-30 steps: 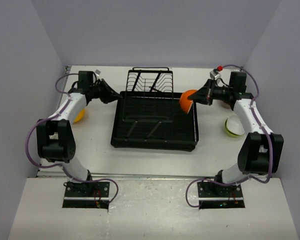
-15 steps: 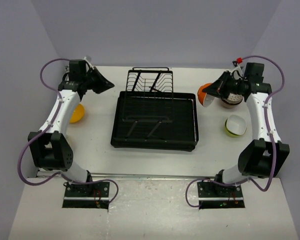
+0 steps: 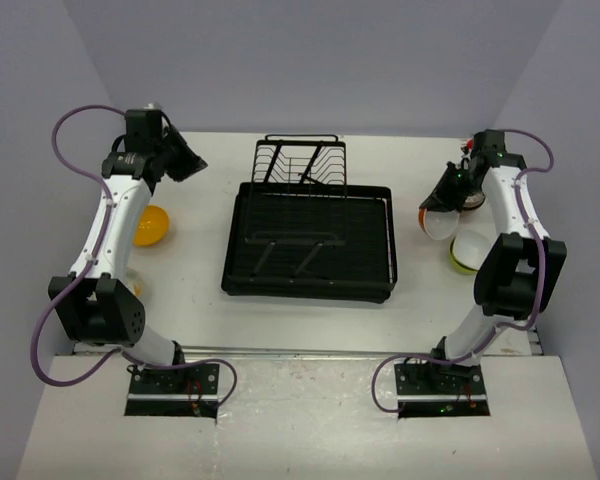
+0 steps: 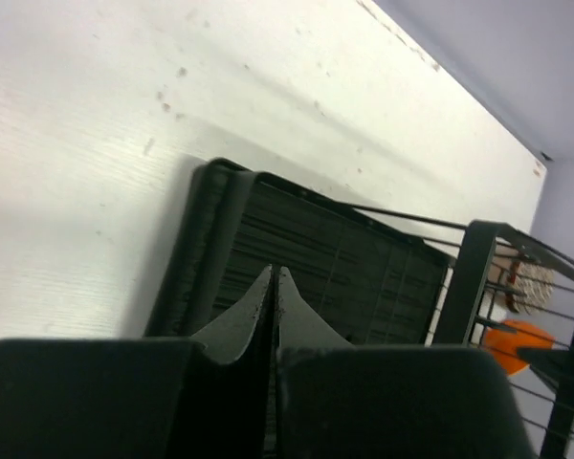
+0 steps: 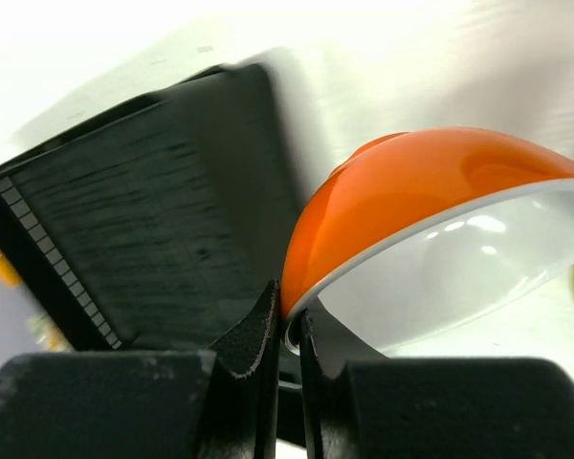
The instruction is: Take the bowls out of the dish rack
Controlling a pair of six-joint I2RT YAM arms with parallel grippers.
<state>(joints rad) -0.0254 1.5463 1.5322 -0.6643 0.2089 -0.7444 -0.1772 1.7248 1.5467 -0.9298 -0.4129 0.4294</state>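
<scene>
— Rack status? From above, the dish rack (image 3: 310,288) looks bare of bowls.
— It does. 1 second ago the orange bowl (image 3: 436,220) was at the tray's right rim. Now the right gripper (image 3: 450,196) has carried it clear, near the lime green bowl (image 3: 467,253).
— Grip?
— Fingers almost together, pinching its rim.
— And the left gripper (image 3: 185,160)?
— Closed tight on nothing. It has swung from the rack toward the far left corner, beyond the yellow-orange bowl (image 3: 150,226).
— Meaning?
— Likely the last bowl; only setting it down seems left.
</scene>
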